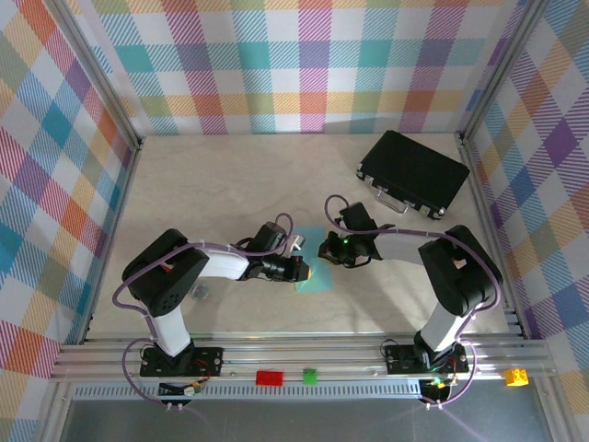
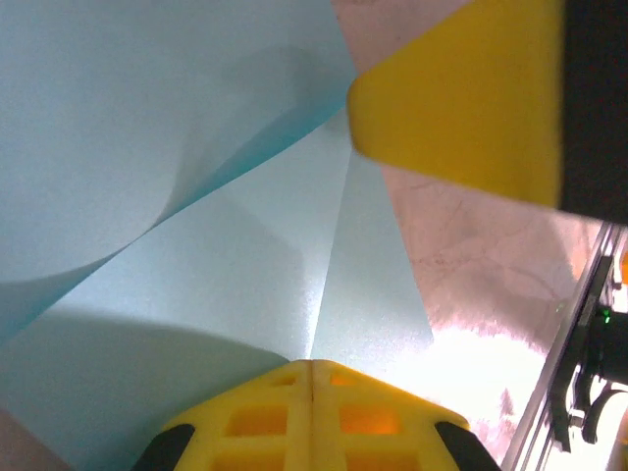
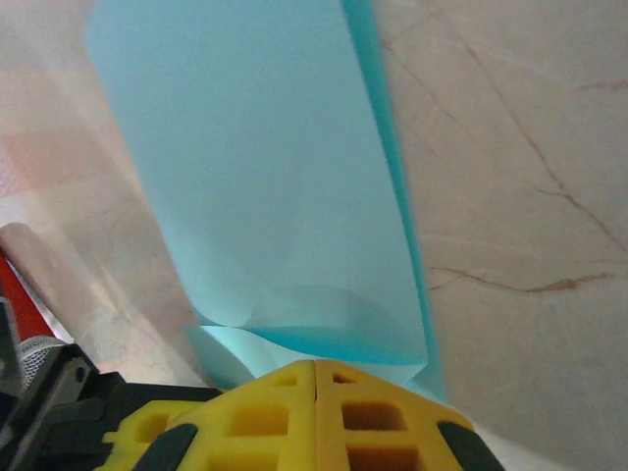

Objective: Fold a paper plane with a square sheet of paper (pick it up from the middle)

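From above, the square sheet of paper [image 1: 319, 276] lies mid-desk, a little toward the near side, between the two arms. The left gripper [image 1: 302, 271] meets it from the left and the right gripper [image 1: 324, 249] from the right, the two nearly touching over the sheet. A black case [image 1: 414, 173] sits well apart at the far right of the pale desk [image 1: 230, 184].

In the left wrist view, the left gripper [image 2: 312, 378] has its yellow fingers pressed together, with a crease of the light-blue sheet [image 2: 196, 294] running straight into the seam between them, so it is clamped on the paper. The sheet billows up to the left. A yellow finger [image 2: 461, 98] of the other gripper hangs just beside the paper's right edge, above the desk [image 2: 471, 255].

In the right wrist view, the right gripper [image 3: 316, 378] is likewise closed, pinching the near edge of the sheet [image 3: 265, 177]. The sheet is doubled over and stretches away over the marbled desk [image 3: 520, 196].
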{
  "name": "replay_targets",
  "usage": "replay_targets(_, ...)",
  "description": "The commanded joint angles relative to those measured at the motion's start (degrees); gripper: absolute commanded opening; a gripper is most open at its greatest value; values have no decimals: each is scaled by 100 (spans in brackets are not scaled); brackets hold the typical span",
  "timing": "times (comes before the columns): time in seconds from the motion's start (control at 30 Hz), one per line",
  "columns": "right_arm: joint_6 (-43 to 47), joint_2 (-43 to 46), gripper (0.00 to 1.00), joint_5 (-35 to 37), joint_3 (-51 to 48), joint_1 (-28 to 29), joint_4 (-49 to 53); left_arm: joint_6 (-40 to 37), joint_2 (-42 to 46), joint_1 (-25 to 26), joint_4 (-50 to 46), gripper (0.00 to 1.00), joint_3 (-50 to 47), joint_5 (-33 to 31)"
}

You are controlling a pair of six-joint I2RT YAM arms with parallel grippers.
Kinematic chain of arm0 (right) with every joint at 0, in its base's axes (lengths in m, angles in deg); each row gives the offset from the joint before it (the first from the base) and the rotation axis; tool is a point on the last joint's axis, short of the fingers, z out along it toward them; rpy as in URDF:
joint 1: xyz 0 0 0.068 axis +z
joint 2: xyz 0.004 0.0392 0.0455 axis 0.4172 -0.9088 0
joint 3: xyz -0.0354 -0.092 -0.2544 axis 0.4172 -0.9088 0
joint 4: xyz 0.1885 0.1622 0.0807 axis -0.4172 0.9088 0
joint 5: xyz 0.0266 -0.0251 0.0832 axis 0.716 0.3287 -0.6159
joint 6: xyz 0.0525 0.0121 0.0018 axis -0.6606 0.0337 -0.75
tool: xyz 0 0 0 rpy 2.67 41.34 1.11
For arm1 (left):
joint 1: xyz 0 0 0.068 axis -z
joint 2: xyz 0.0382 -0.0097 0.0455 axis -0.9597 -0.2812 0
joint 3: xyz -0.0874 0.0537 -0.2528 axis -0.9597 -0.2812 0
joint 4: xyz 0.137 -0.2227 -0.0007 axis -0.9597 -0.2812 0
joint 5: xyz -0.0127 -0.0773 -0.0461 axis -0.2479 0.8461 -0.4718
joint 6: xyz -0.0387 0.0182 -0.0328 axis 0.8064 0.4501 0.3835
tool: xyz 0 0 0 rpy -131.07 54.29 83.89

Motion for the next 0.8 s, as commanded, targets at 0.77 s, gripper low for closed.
replay_targets(0.77, 3, -297, 0, 421, -296, -367, -474, -305, 15, -37, -1226, 0, -260, -390)
